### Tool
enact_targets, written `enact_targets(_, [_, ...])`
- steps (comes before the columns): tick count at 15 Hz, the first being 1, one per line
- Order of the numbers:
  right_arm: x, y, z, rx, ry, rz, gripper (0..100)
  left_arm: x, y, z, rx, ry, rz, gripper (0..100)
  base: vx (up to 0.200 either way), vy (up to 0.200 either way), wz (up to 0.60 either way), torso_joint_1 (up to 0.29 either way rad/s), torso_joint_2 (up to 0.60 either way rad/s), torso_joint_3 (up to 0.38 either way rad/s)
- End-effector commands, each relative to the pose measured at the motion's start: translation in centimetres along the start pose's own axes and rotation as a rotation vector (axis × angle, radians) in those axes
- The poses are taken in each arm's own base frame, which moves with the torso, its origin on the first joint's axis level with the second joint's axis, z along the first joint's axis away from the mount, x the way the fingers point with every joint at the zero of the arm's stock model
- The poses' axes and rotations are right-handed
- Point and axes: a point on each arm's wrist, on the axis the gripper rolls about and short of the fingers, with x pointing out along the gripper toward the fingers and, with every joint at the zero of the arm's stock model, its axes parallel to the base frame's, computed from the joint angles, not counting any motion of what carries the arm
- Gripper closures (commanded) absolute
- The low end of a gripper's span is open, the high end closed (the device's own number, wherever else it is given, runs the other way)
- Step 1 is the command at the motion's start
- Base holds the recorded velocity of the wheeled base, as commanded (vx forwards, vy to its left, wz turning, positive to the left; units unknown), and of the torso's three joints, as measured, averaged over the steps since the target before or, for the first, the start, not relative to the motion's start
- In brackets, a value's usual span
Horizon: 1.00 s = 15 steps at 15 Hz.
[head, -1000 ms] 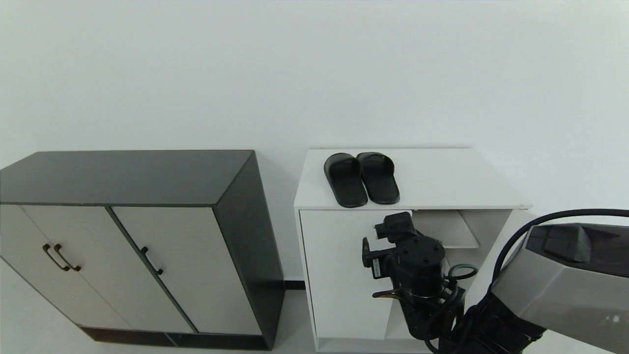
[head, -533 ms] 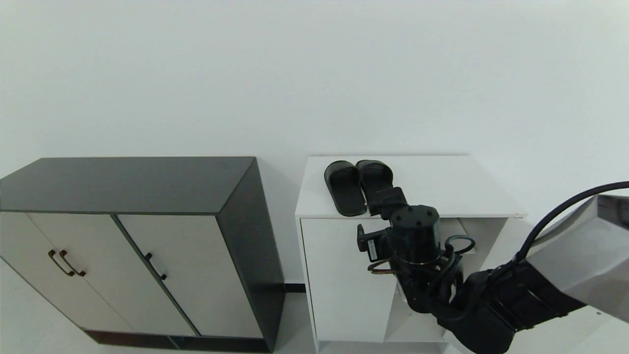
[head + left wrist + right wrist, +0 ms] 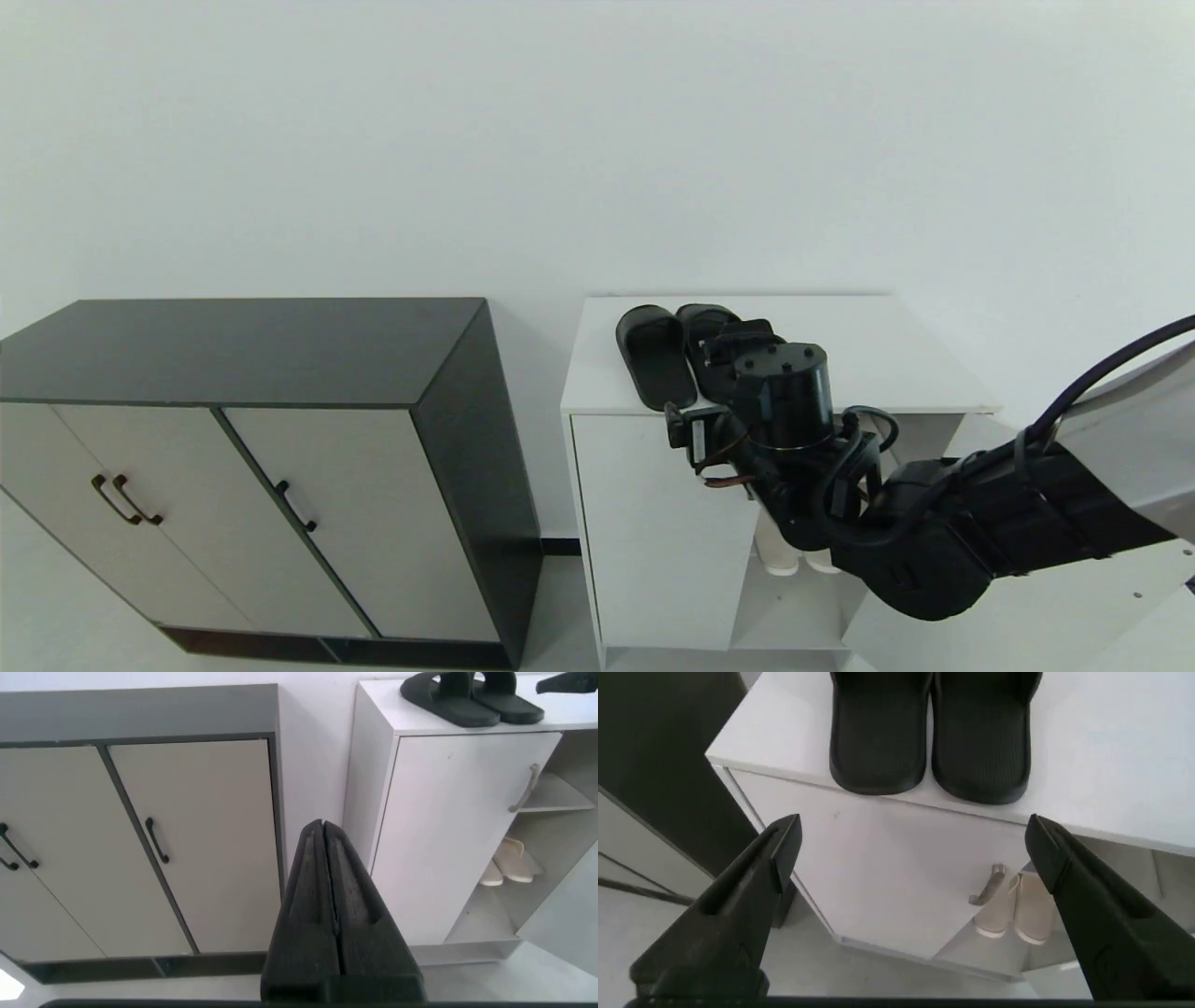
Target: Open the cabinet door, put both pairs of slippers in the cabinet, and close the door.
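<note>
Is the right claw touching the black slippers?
Apart. In the right wrist view the open right claw sits short of the black slippers, with white cabinet front visible between.

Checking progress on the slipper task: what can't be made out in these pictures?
Head view: the right arm hides most of one black slipper and much of the light slippers inside the white cabinet.
Right wrist view: the black pair's far ends are cut off by the picture's edge.

One dark cabinet (image 3: 243,345), one white cabinet (image 3: 644,523), two black slippers (image 3: 878,737), two cream slippers (image 3: 1013,905).
</note>
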Motion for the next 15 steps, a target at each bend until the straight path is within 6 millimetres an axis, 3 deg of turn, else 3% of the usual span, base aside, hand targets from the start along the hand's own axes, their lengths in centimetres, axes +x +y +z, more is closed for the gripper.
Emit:
enact_targets(1, [0.3,0.0,-0.2,-0.002,0.005,-0.004,0,0.0,0.0,0.0,0.000,0.001,0.000,100,0.200,0.000,0.00,0.002,0.00,-0.002])
enact_targets(6, [0.6,-0.3,-0.6,-0.005,0.015,-0.014,0,0.0,0.0,0.0,0.000,0.001,0.000,100,0.200,0.000,0.00,0.004,0.00,0.002])
enact_targets(11, [2.1,-0.2,-2.2,-0.020,0.047,-0.030,0,0.0,0.0,0.0,0.000,0.001,0.000,100,0.200,0.000,0.00,0.006,0.00,0.004])
enact_targets(15, [4.7,1.1,-3.5,0.020,0.048,-0.034,0,0.0,0.0,0.0,-0.002,0.001,0.000,100,0.000,0.000,0.00,0.000,0.00,0.000])
